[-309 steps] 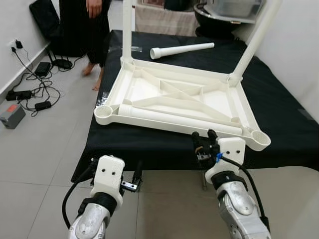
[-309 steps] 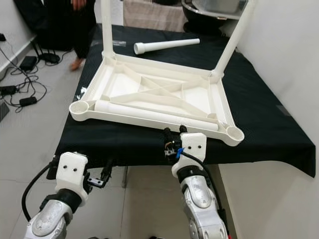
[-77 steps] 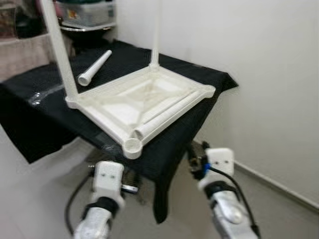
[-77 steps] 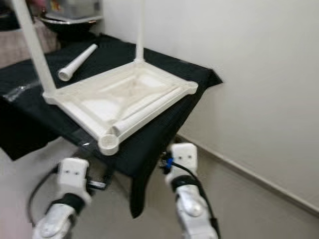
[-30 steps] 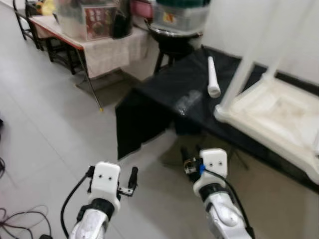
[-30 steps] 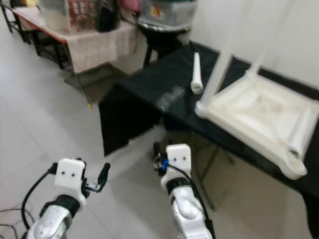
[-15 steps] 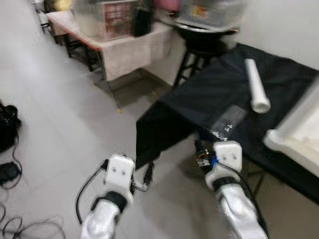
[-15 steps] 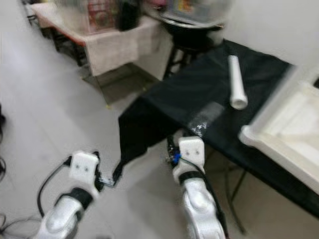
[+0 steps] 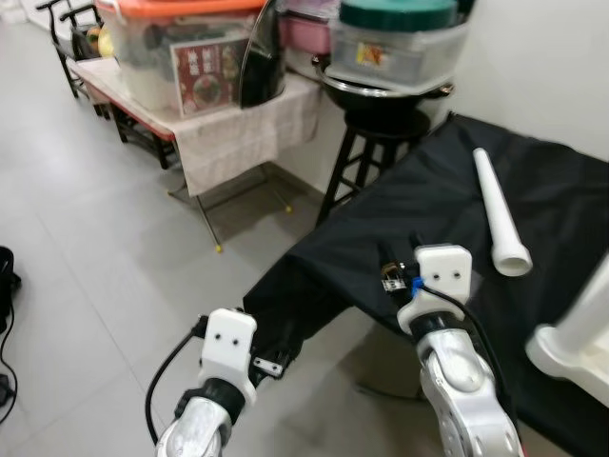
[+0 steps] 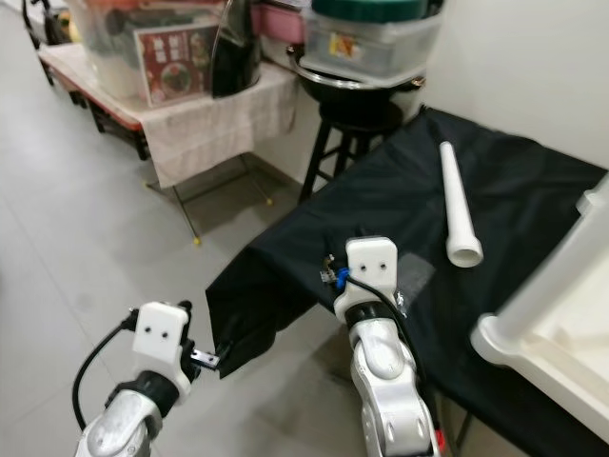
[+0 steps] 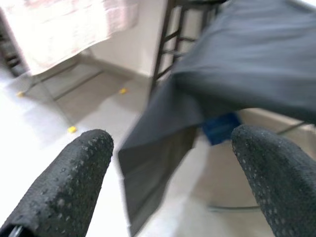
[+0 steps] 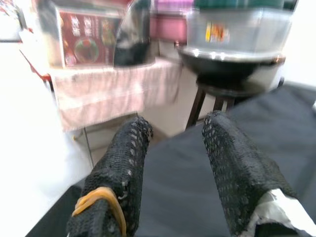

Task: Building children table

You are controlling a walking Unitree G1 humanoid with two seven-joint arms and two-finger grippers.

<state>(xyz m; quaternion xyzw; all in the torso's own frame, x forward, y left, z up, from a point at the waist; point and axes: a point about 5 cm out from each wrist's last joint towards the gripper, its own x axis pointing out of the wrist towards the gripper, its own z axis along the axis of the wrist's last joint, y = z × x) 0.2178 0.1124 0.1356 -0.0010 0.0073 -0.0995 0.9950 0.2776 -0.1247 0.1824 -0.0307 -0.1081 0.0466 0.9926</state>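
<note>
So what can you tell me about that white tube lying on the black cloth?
The white tube looks like smooth plastic, long and round, and widens into an open collar at its near end. It lies flat and loose on the black cloth that covers the table, touching nothing else. No gripper is on it; the upturned white tabletop sits apart from it.

I see a white table leg (image 9: 501, 214) lying on the black-draped counter (image 9: 419, 209) at right. My right hand (image 9: 400, 268) is over its near edge; my left hand (image 9: 276, 360) is low above the floor (image 9: 86, 248).
</note>
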